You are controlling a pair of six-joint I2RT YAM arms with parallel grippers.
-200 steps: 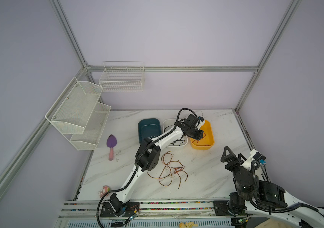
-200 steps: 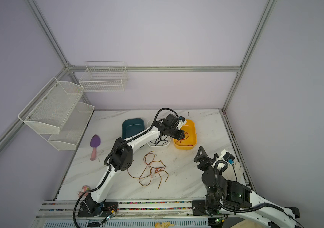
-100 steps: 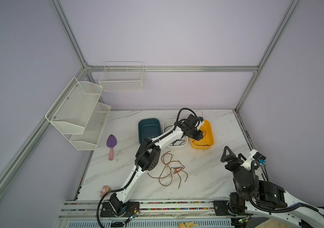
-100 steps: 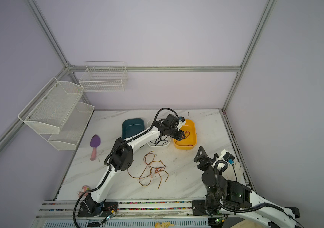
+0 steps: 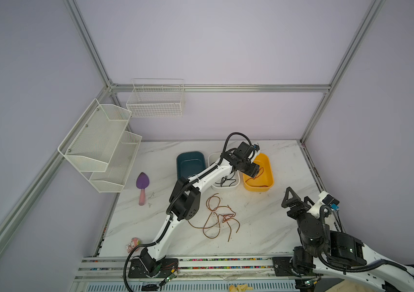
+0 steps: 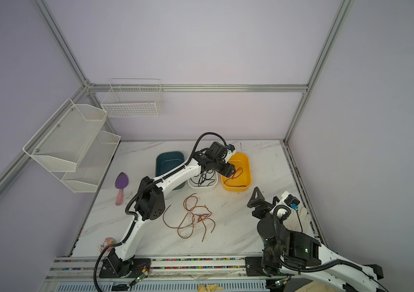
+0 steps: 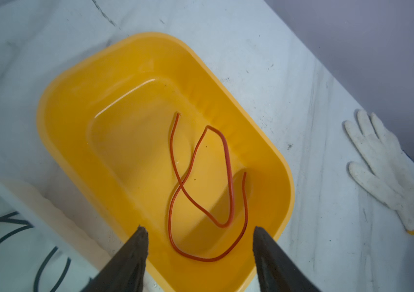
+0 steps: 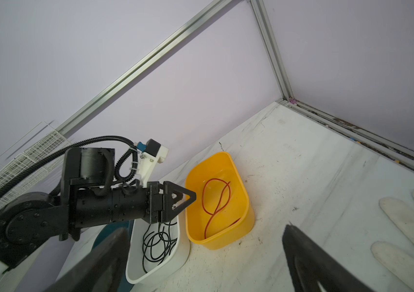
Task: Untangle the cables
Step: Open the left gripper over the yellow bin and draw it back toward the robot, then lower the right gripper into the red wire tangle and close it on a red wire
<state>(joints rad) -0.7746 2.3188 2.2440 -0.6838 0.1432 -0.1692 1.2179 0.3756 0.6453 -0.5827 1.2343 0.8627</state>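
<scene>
Left fingers [image 7: 127, 263]: spread apart with nothing between them, poised over one end of the yellow tub [image 7: 74, 101], not touching what lies inside.
Right fingers [image 8: 309, 263]: spread wide and empty, held above the counter [image 5: 264, 227] well apart from the yellow tub, on the side away from the white tub.
Red cable [image 7: 228, 177]: one thin wire lying loose on the floor of the yellow tub, looped so that it crosses itself once, both ends free.
Black cables [image 8: 158, 242]: coiled in the white tub [image 8: 155, 273], which stands just beside the yellow tub.
Brown cables [image 5: 216, 215]: a loose tangle of loops on the counter, near the yellow tub on its side toward the arm bases; in both top views a short reddish piece shows in the knot.
Teal tub [image 5: 190, 161]: beyond the white tub from the yellow tub, partly hidden by the left arm.
White glove [image 7: 382, 166]: flat on the counter, apart from the yellow tub, toward the right arm.
Purple trowel [image 5: 142, 184]: on the counter, far from the yellow tub, past the teal tub.
</scene>
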